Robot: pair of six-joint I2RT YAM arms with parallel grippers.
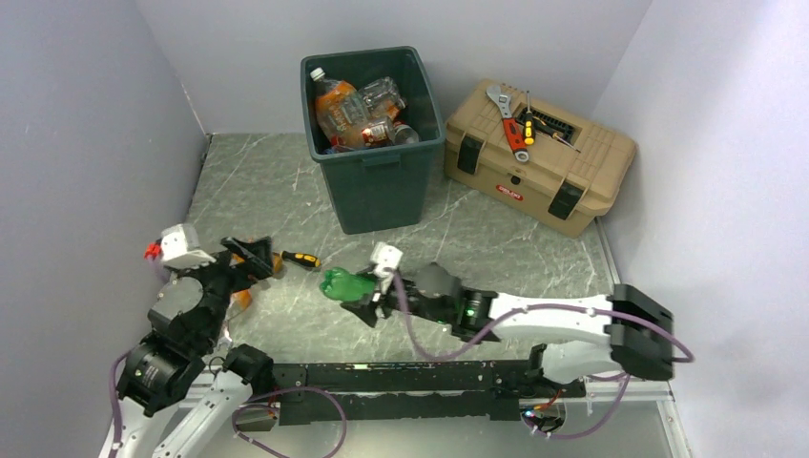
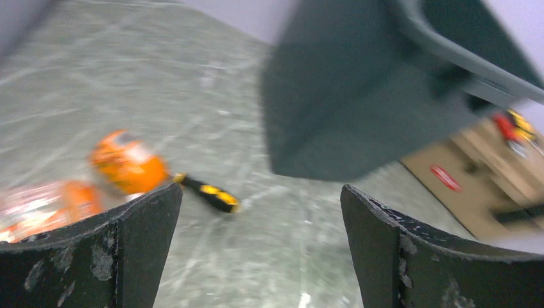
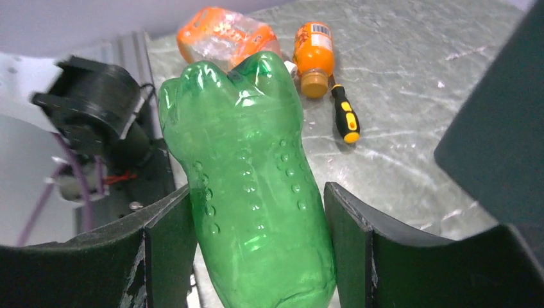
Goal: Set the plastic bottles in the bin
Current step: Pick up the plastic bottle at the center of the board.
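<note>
Green bottle (image 3: 247, 147) sat lower centre of the top view, between the fingers of the right end effector (image 3: 256, 192). Both inner faces pressed on its flanks, so I read it as clamped. Its long axis ran along the fingers, not across them. The lobed base pointed away from the wrist, toward frame left, and the cap end was hidden back between the fingers. It was clear of the worktop (image 1: 267, 191), not resting on it.

Bin (image 1: 377, 196) stood upper centre, up-frame and slightly right of the bottle, well apart, already part full. Its rim looked well above bottle level. My read of the coming move: hand the bottle to the left end effector first, then carry up-frame over the near rim. The bottle stuck out ahead of the fingers, so its base was free for the left fingers to take.

Right arm was the nearer one and the loaded one. Left end effector (image 2: 260, 192) was at frame left, jaws wide apart, nothing between them. Two orange bottles (image 3: 314, 54) and a screwdriver (image 3: 345, 115) lay near it.
</note>
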